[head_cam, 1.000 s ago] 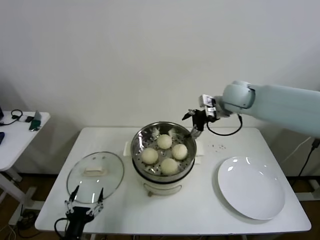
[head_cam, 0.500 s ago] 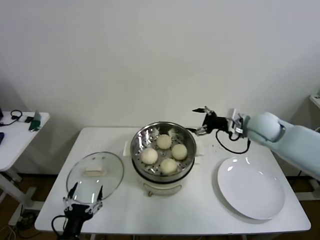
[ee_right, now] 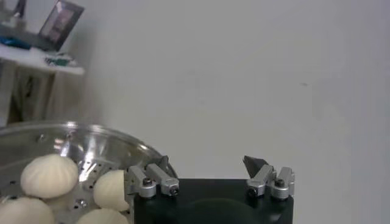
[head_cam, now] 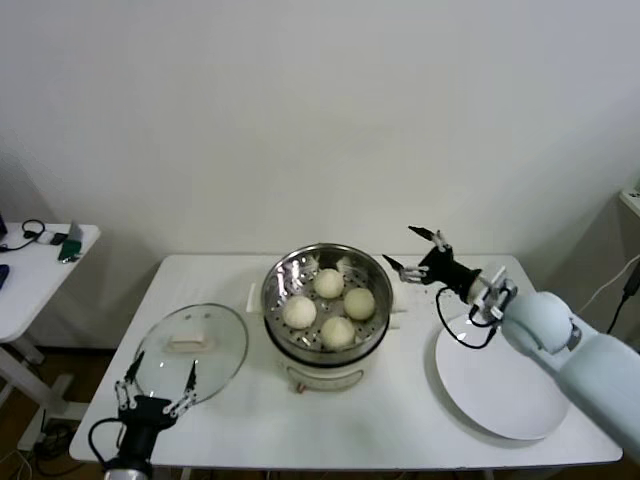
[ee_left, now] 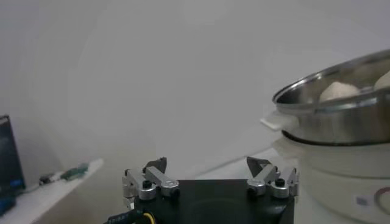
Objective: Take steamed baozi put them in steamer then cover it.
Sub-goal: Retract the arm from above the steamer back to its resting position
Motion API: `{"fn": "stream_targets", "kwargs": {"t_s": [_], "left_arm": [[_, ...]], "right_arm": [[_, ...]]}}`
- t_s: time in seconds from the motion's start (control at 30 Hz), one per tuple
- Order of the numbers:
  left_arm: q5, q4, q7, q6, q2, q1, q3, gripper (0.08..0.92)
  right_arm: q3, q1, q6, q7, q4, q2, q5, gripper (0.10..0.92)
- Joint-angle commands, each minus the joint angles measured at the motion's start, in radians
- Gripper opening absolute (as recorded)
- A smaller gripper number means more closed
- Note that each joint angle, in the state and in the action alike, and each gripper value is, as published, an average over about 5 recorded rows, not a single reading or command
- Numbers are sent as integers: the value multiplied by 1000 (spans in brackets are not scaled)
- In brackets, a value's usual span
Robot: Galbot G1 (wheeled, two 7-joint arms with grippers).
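Several cream-white baozi (head_cam: pixel 329 283) lie inside the shiny steel steamer (head_cam: pixel 272 282), which stands on its white pot base mid-table. The cover (head_cam: pixel 190 350), a clear glass lid with a cream bar handle, lies flat on the table to the steamer's left. My left gripper (head_cam: pixel 158 384) is open and empty at the lid's near edge, by the table's front left. The left wrist view shows its fingers spread (ee_left: pixel 207 163) with the steamer (ee_left: pixel 341 112) beyond. My right gripper (head_cam: pixel 402 246) hangs open and empty just right of the steamer's far rim. The right wrist view (ee_right: pixel 207 161) shows baozi (ee_right: pixel 49 175) in the basket.
A flat white plate (head_cam: pixel 503 375) lies at the right of the white table (head_cam: pixel 400 420). A small side table (head_cam: pixel 40 270) with gadgets stands off to the left. The wall rises right behind the table.
My right arm has drawn back from over the steamer's far right rim, moving right and a little higher. My left gripper has risen a little at the lid's near edge.
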Motion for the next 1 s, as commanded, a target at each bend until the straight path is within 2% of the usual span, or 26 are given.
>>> {"fn": "stream_targets", "kwargs": {"t_s": [0.03,0.23,0.47,0.7,1.0], "left_arm": [[575,-11,-19,85,16,-44,-40,823],[1006,0,11,157,36,-67,-22,823],[1237,150,-56,197,67,-171,83,823],[1296,360,-111,194,78,-278,129,823],[1314,512,-119,189,73,-406,134,823]], "right_arm": [[603,-613,8,65,122,281,-90,823],[706,-738,0,70,136,405,-99,823],[739,-812,-14,67,128,459,-167,823],[742,-810,-23,69,123,476,-221,823],[745,-822,-25,76,121,516,-301,823]]}}
